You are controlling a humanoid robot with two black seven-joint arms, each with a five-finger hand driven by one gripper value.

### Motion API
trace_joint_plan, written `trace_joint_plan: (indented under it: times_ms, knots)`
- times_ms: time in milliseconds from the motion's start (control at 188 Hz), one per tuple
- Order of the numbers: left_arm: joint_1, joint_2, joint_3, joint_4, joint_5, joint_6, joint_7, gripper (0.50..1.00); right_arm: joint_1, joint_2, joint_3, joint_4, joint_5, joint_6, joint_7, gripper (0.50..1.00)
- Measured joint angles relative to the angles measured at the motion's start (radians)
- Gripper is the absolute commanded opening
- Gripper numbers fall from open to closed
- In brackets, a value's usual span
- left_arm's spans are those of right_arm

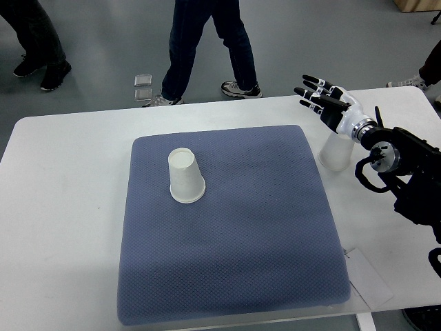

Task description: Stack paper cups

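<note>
On the blue mat (227,276), one paper cup (186,176) stands upside down, ready to take another. Farther back, a second cup (335,153) sits off the mat under the right hand (325,102), whose fingers are spread, holding nothing.

The right hand (324,100) had black fingers with white segments and a white palm shell, joined by a silver ringed wrist to a black arm (406,169) built of round housings, a looping black cable and small pale screws.
</note>
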Motion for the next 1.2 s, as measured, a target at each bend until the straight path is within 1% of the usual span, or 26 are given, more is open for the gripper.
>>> trace_joint_plan:
  times_ms: [430, 728, 807, 876, 945, 998, 1078, 1200]
  knots:
    - [0.000, 0.000, 0.000, 0.000, 0.000, 0.000, 0.000, 1.000, 0.014, 0.001, 0.000, -0.001, 0.004, 0.002, 0.000, 0.915]
    - [0.000, 0.000, 0.000, 0.000, 0.000, 0.000, 0.000, 1.000, 0.027, 0.001, 0.000, 0.005, 0.003, -0.011, 0.003, 0.913]
    - [0.000, 0.000, 0.000, 0.000, 0.000, 0.000, 0.000, 1.000, 0.039, -0.008, -0.006, 0.009, -0.009, 0.006, 0.003, 0.913]
    - [0.000, 0.000, 0.000, 0.000, 0.000, 0.000, 0.000, 1.000, 0.052, -0.039, -0.016, 0.014, -0.044, 0.039, 0.003, 0.913]
    - [0.000, 0.000, 0.000, 0.000, 0.000, 0.000, 0.000, 1.000, 0.063, -0.086, -0.018, 0.031, -0.138, 0.090, 0.002, 0.909]
    - [0.000, 0.000, 0.000, 0.000, 0.000, 0.000, 0.000, 1.000, 0.072, -0.121, -0.019, 0.065, -0.238, 0.114, 0.003, 0.909]
    - [0.000, 0.000, 0.000, 0.000, 0.000, 0.000, 0.000, 1.000, 0.079, -0.170, -0.020, 0.125, -0.396, 0.125, 0.011, 0.909]
    - [0.000, 0.000, 0.000, 0.000, 0.000, 0.000, 0.000, 1.000, 0.090, -0.252, -0.023, 0.217, -0.638, 0.137, 0.057, 0.909]
